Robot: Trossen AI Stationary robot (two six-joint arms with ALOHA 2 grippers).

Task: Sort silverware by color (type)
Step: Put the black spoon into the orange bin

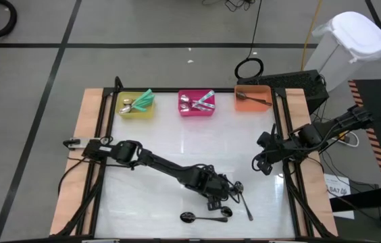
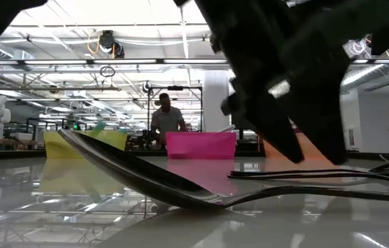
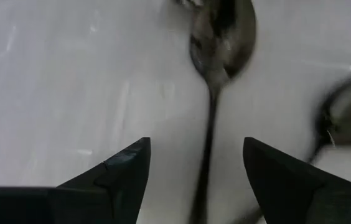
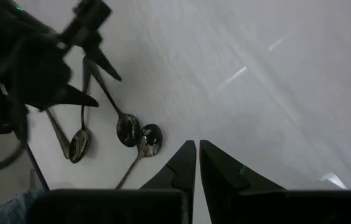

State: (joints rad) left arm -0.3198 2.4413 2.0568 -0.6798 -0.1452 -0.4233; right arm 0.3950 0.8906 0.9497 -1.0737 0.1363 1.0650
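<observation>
The desk (image 1: 163,142) lies open through its middle, up to the three bins (image 1: 197,103) lining the far edge. Near the front edge, dark spoons (image 1: 207,217) and the left gripper (image 1: 225,197) crowd the way.

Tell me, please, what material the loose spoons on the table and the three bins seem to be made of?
Loose spoons: probably metal, dark polished finish; their bowls mirror light. Yellow bin, pink bin, orange bin: apparently plastic, with flat, saturated color and thin walls.

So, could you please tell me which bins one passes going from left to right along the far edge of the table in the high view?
Yellow bin → pink bin → orange bin.
</observation>
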